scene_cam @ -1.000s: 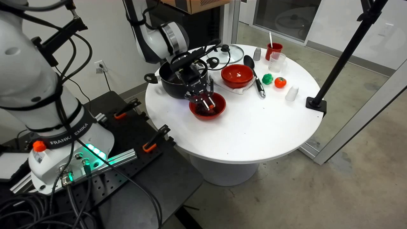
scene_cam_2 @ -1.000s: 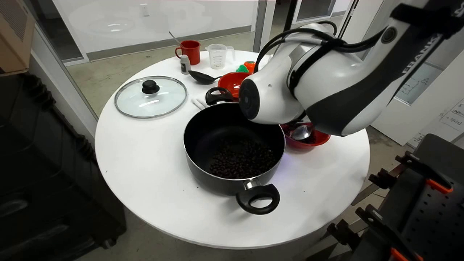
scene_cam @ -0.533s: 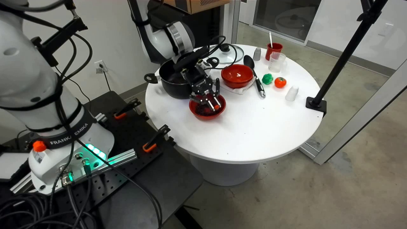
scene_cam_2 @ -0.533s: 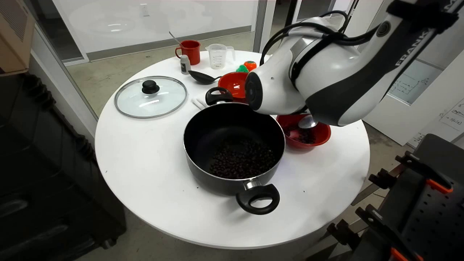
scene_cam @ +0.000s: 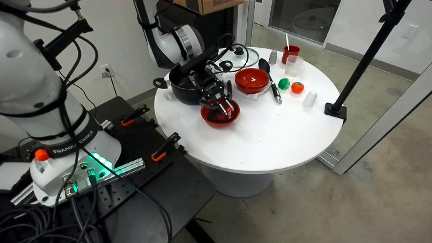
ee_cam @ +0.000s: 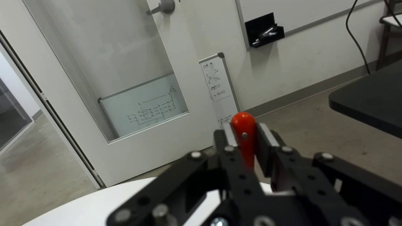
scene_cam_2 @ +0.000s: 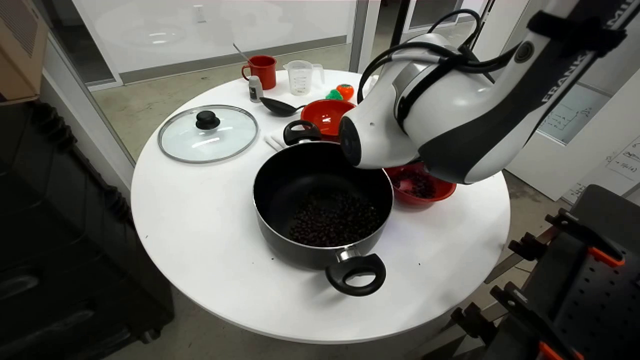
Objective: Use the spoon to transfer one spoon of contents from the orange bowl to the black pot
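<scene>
The spoon shows its red-orange handle end (ee_cam: 244, 125) between my finger pads in the wrist view; the handle (scene_cam: 229, 109) also shows in an exterior view. My gripper (scene_cam: 226, 110) is shut on it, pointing nearly level over the orange bowl (scene_cam: 219, 125). The scoop end is hidden behind the arm and gripper. The bowl (scene_cam_2: 422, 201) holds dark beans (scene_cam_2: 420, 186), with a bare patch of its bottom showing. The black pot (scene_cam_2: 305, 256) stands beside the bowl with dark beans (scene_cam_2: 335, 220) on its bottom; it is partly behind the arm in an exterior view (scene_cam: 184, 96).
Stacked brighter red bowls (scene_cam: 251, 79) sit on a cloth (scene_cam: 254, 96) near the pot. A black ladle (scene_cam: 275, 91), glass lid (scene_cam_2: 182, 135), red cup (scene_cam_2: 263, 72), measuring jug (scene_cam_2: 300, 80), shakers (scene_cam: 309, 99), toy tomato (scene_cam: 297, 87) and green toy (scene_cam: 284, 83) stand on the round table (scene_cam: 270, 145).
My gripper rose and moved over the bowl away from the pot, then came back slightly. The spoon's scoop, visible above the beans earlier, is now hidden behind the arm.
</scene>
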`<state>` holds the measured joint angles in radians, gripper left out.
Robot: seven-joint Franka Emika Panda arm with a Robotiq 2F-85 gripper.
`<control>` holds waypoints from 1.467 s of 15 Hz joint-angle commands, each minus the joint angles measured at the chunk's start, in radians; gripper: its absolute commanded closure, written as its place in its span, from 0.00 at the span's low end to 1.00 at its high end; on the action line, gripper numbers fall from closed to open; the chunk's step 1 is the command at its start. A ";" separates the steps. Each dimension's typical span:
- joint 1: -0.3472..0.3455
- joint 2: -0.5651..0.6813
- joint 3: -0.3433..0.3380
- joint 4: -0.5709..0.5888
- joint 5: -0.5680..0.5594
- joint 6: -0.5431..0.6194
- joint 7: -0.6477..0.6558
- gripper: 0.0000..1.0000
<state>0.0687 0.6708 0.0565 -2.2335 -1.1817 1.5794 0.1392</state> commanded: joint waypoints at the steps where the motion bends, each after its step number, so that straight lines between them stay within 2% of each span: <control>1: 0.020 0.019 0.015 0.013 -0.012 -0.047 0.012 0.95; 9: 0.059 0.042 0.043 0.011 -0.039 -0.057 0.015 0.95; 14: 0.088 0.085 0.050 0.034 -0.039 -0.109 0.003 0.95; 22: 0.089 0.112 0.080 0.037 -0.036 -0.100 -0.005 0.95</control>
<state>0.1580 0.7637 0.1209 -2.2079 -1.2089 1.4955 0.1393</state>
